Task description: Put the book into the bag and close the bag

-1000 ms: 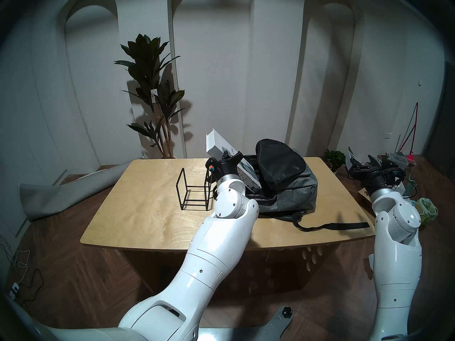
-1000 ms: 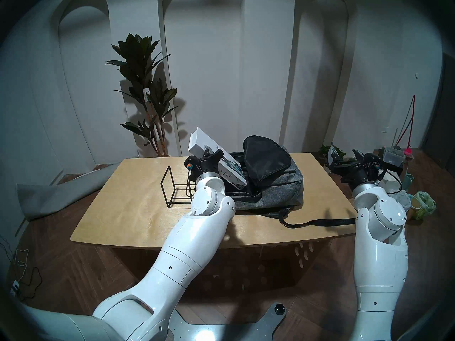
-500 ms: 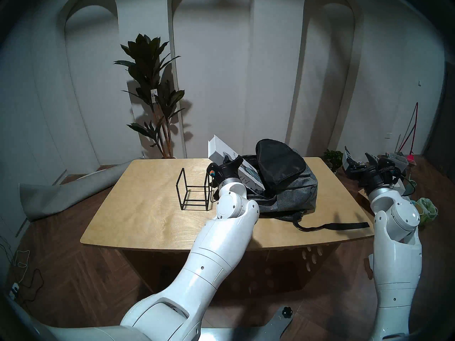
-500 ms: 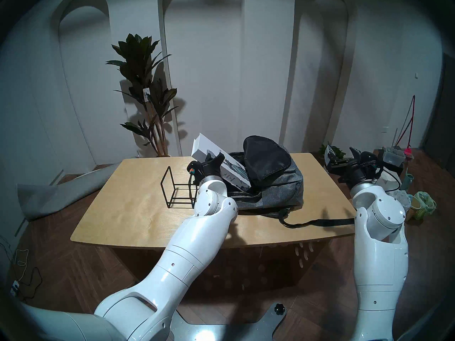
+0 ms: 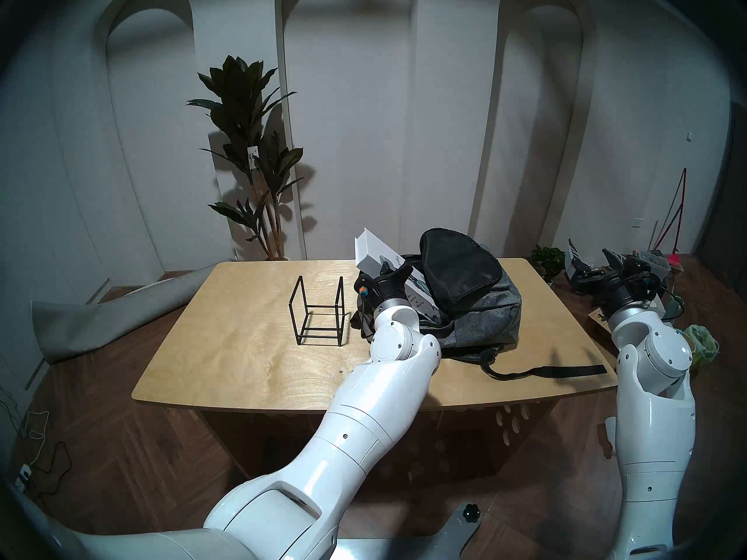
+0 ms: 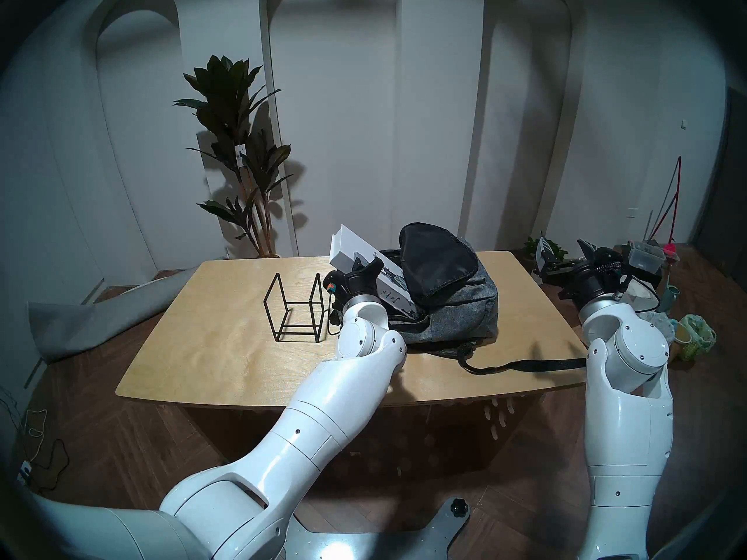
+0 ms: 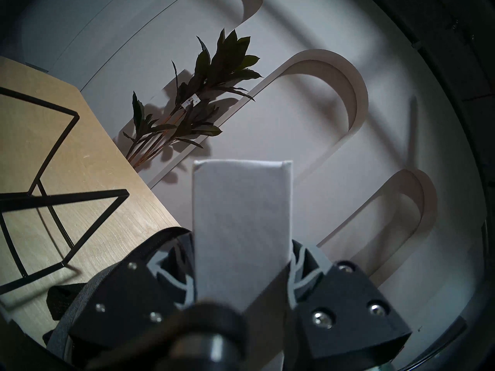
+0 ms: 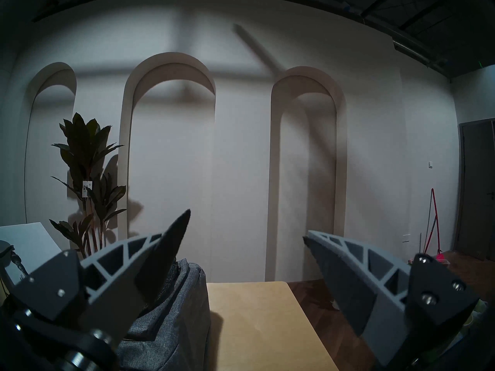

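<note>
My left gripper (image 5: 394,269) is shut on the white book (image 5: 374,253), which tilts with its lower end inside the mouth of the grey bag (image 5: 485,316). The book also shows in the head right view (image 6: 351,251) and, edge on, between my left fingers in the left wrist view (image 7: 241,223). The bag lies on the table with its black flap (image 5: 461,264) raised. My right gripper (image 5: 592,260) is open and empty, held off the table's right side; it shows in the right wrist view (image 8: 246,234), beside the bag (image 8: 171,309).
A black wire-frame stand (image 5: 319,312) stands on the wooden table (image 5: 242,357) left of the bag. A black strap (image 5: 545,371) trails toward the front right edge. A tall plant (image 5: 254,159) stands behind the table. Clutter (image 5: 703,341) sits on the floor at right.
My left gripper has carried the book to the right and down, so its lower end has gone deeper into the bag's mouth. The right arm has barely moved.
</note>
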